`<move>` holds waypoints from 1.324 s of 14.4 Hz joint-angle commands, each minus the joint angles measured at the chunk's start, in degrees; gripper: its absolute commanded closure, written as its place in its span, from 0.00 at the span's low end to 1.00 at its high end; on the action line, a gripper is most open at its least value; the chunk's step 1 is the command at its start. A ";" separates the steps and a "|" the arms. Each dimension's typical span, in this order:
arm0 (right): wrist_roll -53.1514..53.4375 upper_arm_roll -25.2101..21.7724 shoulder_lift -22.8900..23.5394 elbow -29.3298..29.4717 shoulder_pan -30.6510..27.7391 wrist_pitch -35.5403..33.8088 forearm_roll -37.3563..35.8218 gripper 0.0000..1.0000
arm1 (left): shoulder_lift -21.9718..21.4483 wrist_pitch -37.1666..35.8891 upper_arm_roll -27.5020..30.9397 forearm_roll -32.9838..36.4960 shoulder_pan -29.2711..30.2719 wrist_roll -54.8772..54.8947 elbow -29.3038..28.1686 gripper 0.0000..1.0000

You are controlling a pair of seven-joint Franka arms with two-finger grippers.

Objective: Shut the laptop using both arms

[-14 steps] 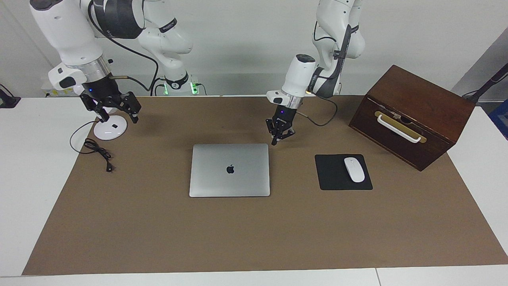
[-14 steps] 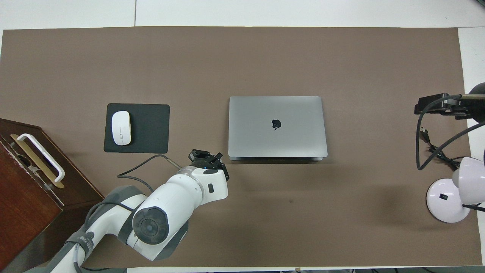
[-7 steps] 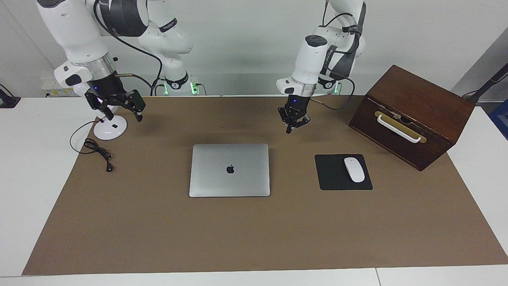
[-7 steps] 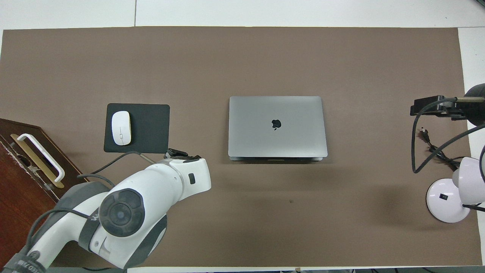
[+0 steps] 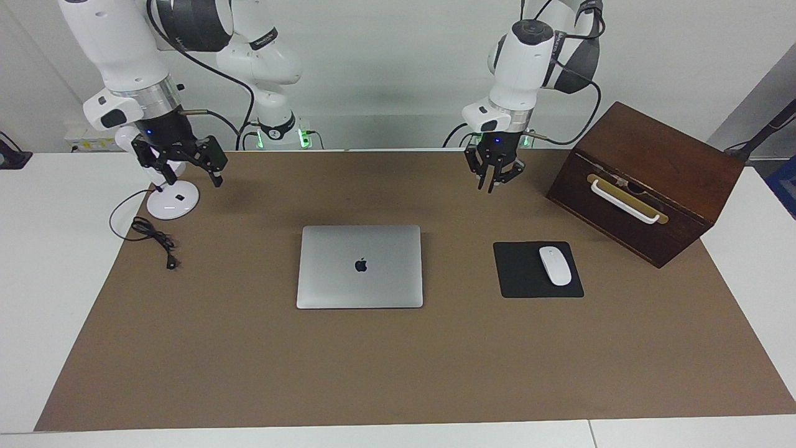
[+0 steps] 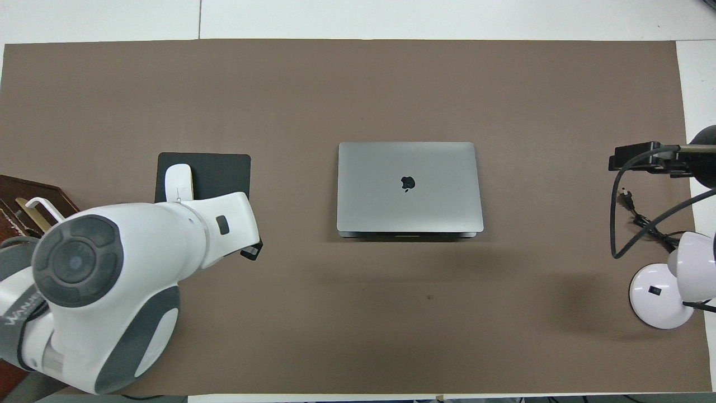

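Laptop [image 5: 359, 266] lies shut, flat mid-bench on brown mat [image 5: 398, 373]; left gripper [image 5: 493, 183] hangs over bare mat, jaws slightly parted, empty; right gripper [image 5: 186, 175] above mat's edge near lamp, jaws wide, empty.

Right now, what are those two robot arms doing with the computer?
Nothing is touching the laptop. It lies shut and flat on the brown mat, so the closing looks done. The left gripper hangs empty above the mat, between the laptop and the wooden box. The right gripper waits open and empty over the mat's edge near the lamp. A mouse sits on its black pad beside the laptop.
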 commanded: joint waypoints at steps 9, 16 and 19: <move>-1.04 0.01 -1.20 -1.34 -0.67 0.49 0.47 0.00 | 0.53 -8.11 -0.37 0.46 19.64 -0.65 9.22 0.00; -2.97 0.01 -0.76 -1.08 -0.76 0.75 -0.24 0.00 | 5.44 -13.54 -0.37 0.29 25.81 -0.74 19.49 0.00; -3.06 -0.08 -0.76 -0.82 -0.76 0.58 -0.32 0.00 | 9.75 -20.92 -0.37 -0.15 25.90 -0.83 29.16 0.00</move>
